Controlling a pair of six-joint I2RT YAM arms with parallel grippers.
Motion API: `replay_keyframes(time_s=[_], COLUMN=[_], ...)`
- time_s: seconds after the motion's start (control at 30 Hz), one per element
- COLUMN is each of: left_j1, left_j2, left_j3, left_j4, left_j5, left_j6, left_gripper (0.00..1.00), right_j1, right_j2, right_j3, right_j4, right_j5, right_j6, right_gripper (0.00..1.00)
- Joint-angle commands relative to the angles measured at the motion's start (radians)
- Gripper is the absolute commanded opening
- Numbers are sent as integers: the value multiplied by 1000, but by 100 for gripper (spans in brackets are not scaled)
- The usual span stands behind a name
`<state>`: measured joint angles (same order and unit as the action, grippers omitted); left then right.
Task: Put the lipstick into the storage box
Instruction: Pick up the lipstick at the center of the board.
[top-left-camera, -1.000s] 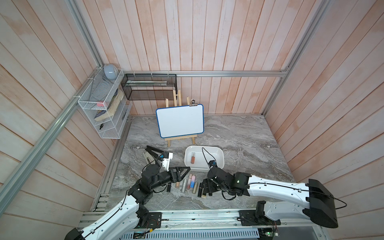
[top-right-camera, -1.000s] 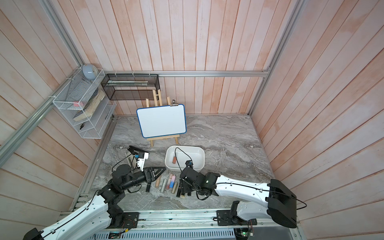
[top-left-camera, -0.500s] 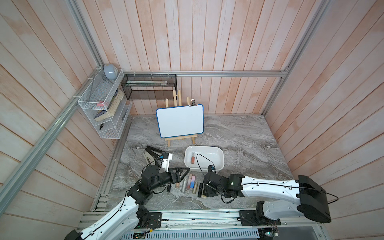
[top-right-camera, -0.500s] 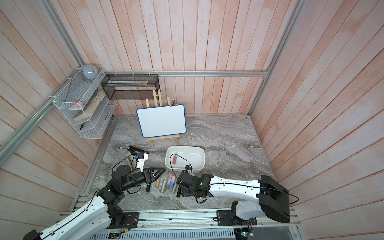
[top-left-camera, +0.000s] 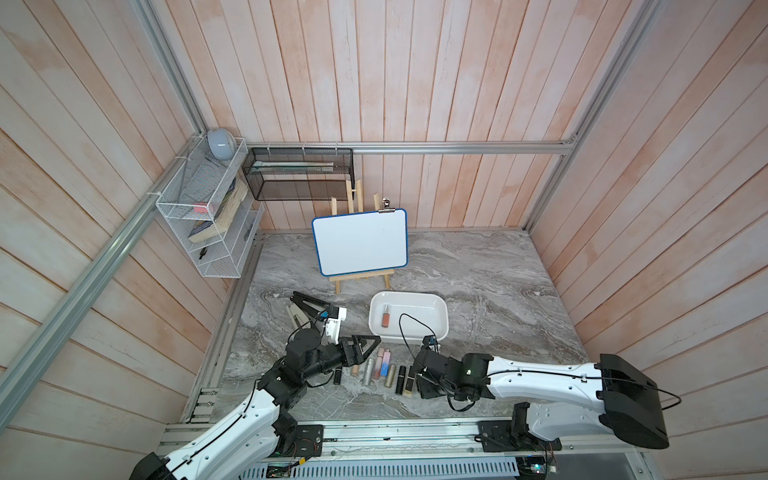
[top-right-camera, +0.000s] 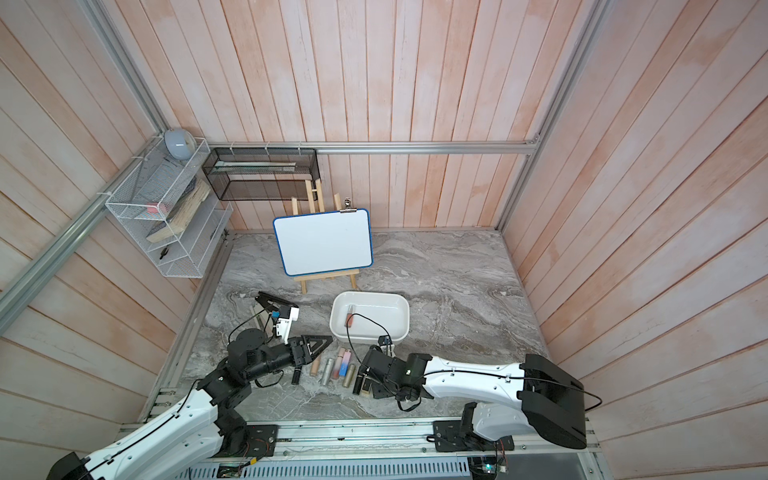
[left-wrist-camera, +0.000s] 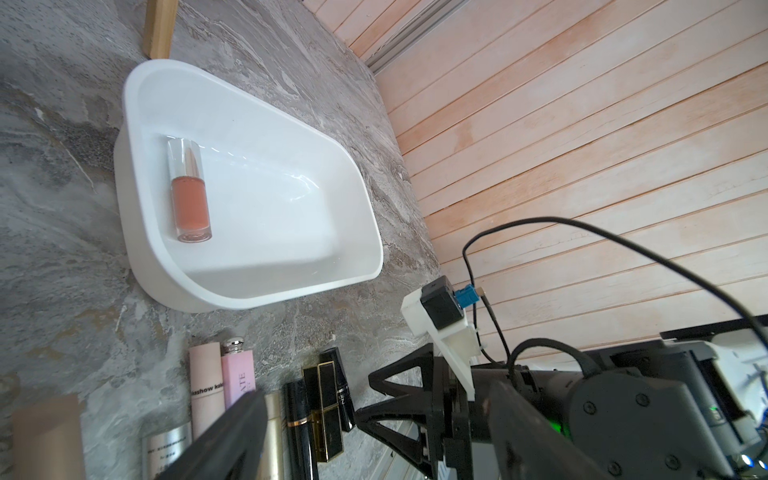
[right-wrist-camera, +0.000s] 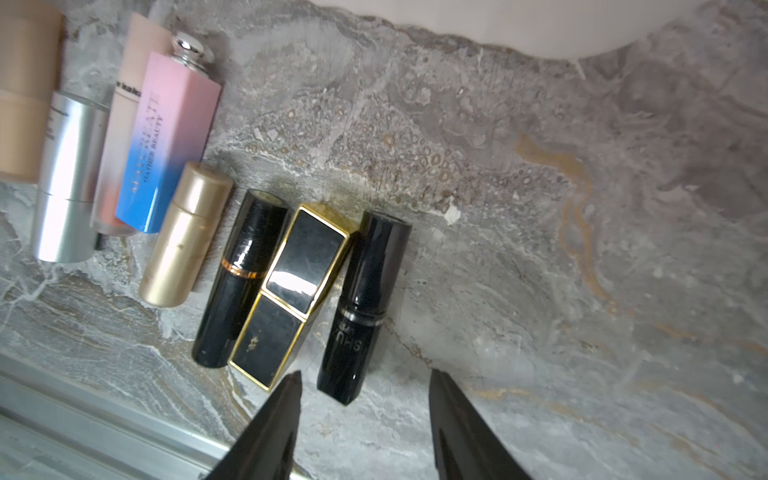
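The right gripper, jaws parted, straddles the near end of the black lipstick, which lies on the table near the box, while the left gripper hangs spread and empty.

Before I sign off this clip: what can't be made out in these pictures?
- Right tool: in both top views its tips are lost under its dark wrist, so contact with the black lipstick cannot be told there.
- Storage box: right wrist view, cut off by the frame edge and blurred.
- Lipstick row: left wrist view, cut by the edge, partly behind a blurred finger of the left tool.
- Lipstick labels: too small in both top views.
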<state>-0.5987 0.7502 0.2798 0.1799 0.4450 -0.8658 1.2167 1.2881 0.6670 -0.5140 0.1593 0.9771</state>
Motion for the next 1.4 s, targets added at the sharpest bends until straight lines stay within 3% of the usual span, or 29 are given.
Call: replay_keyframes(time_s=[0.0,0.6,1.37], left_j1=[-4,-4,-4], left_j2=[1,-15,3], left_j3=[-7,1,7], left_j4=[18,-19,-17], left_j5=[-3,-9,-12], left_j6=[-2,19,19], left_gripper=[89,89,89], right_j1=[5,0,-13], right_j2=[23,150,189], right_j3=[-7,47,44], right_j4=[10,7,-16], right_j5=[5,15,31], right_j6=[9,-32,-31], right_gripper=[53,51,34])
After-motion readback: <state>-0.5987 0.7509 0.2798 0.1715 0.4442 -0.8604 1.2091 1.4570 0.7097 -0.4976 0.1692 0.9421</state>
